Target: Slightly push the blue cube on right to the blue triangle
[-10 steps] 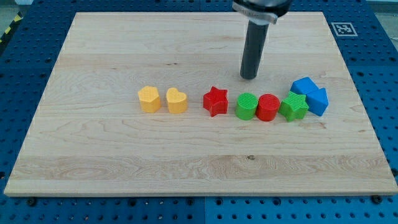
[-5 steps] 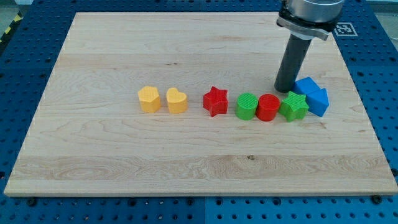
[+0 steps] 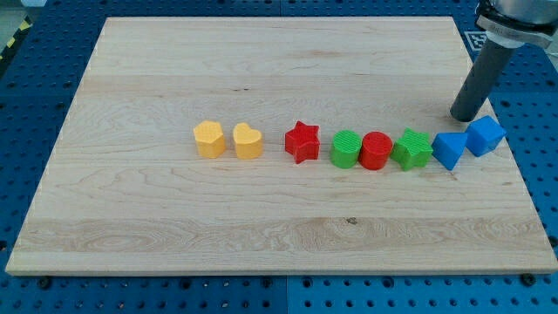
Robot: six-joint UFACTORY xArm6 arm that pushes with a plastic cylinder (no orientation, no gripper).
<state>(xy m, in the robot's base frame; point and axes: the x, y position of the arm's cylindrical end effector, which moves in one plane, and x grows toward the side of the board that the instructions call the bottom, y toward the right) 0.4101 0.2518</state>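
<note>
The blue cube [image 3: 486, 135] lies near the board's right edge, touching the blue triangle [image 3: 449, 149] at its lower left. My tip [image 3: 466, 117] stands just above and slightly left of the cube, close to its top-left corner, and above the triangle. The triangle sits next to the green star [image 3: 412, 148] at the right end of a row of blocks.
The row runs leftward: red cylinder [image 3: 376, 150], green cylinder [image 3: 346, 148], red star [image 3: 302, 141], yellow heart [image 3: 248, 140], yellow hexagon [image 3: 209, 139]. The wooden board [image 3: 261, 235] ends just right of the cube; a marker tag [image 3: 480, 39] lies beyond its top-right corner.
My tip swept right from the row's middle to the board's right edge. The blue cube moved from above-left of the triangle to its right; the triangle shifted slightly.
</note>
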